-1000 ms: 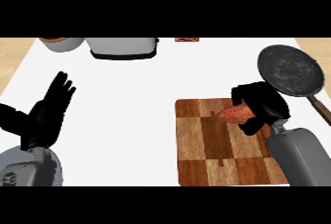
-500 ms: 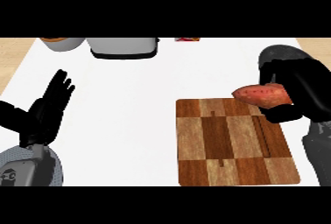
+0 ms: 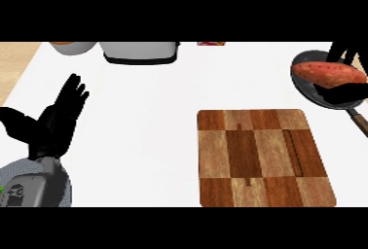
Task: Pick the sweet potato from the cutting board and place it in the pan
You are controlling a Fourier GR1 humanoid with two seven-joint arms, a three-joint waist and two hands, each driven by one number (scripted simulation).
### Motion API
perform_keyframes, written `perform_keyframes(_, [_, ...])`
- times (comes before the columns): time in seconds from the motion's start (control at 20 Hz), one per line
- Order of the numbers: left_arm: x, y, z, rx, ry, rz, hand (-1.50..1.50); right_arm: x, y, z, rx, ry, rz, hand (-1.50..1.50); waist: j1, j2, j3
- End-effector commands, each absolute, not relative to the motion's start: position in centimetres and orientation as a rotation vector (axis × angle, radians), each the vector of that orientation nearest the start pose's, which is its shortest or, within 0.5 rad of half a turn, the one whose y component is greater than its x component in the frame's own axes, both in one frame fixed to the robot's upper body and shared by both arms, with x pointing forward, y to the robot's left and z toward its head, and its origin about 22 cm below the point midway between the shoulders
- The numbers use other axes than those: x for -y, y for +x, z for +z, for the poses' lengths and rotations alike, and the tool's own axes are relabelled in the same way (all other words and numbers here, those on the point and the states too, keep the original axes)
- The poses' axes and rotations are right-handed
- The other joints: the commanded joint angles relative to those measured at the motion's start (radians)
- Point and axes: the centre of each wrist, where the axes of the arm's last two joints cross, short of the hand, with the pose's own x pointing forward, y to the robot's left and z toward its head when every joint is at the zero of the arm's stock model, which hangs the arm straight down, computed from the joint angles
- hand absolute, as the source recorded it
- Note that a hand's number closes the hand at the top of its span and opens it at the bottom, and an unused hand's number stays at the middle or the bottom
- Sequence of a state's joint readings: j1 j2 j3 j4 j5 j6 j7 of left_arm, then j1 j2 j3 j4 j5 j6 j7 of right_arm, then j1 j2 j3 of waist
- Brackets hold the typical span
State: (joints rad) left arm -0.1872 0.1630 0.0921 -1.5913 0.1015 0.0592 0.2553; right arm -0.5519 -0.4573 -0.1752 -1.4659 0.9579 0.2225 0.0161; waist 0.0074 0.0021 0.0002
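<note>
Cutting board (image 3: 265,156) near right on the counter (image 3: 158,102), pan (image 3: 320,87) far right behind it. Sweet potato (image 3: 329,74) over pan in right hand (image 3: 346,92); left hand (image 3: 57,121) rests near left.

Kitchen, white counter (image 3: 158,107), wooden cutting board (image 3: 262,158), pan (image 3: 310,87)

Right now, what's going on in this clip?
The robot's right hand is curled around a reddish-orange sweet potato and holds it over the dark round pan at the counter's right edge, not yet released. The brown checkered wooden cutting board has nothing on it. The left hand rests open at the left, fingers up.
</note>
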Motion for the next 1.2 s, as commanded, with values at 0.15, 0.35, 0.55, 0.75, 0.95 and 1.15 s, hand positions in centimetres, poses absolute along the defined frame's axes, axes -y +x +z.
perform_keyframes(0.15, [-26.9, 27.9, 6.5, 1.53, 0.08, 0.028, 0.0, 38.5, 37.5, 17.2, 1.543, -1.219, 0.827, 1.5, 0.015, 0.004, 0.001])
perform_keyframes(0.35, [-26.4, 29.3, 6.8, 1.526, 0.096, 0.014, 0.0, 41.7, 38.0, 15.8, 1.53, -1.231, 0.782, 1.5, 0.009, 0.006, 0.001])
perform_keyframes(0.55, [-27.0, 27.6, 6.2, 1.55, 0.065, 0.004, 0.0, 45.4, 38.0, 15.0, 1.528, -1.196, 0.79, 1.5, 0.044, 0.016, 0.003])
perform_keyframes(0.75, [-25.8, 28.5, 5.5, 1.544, 0.035, -0.006, 0.0, 44.3, 38.4, 11.1, 1.553, -1.127, 0.84, 1.5, 0.053, 0.024, 0.004])
perform_keyframes(0.95, [-24.7, 29.6, 6.8, 1.557, 0.071, -0.005, 0.0, 45.9, 37.8, 10.8, 1.557, -1.095, 0.876, 1.5, 0.06, 0.031, 0.006])
perform_keyframes(1.15, [-24.5, 29.0, 7.0, 1.571, 0.046, -0.013, 0.0, 44.9, 37.8, 8.3, 1.473, -1.138, 0.909, 1.5, 0.077, 0.032, 0.006])
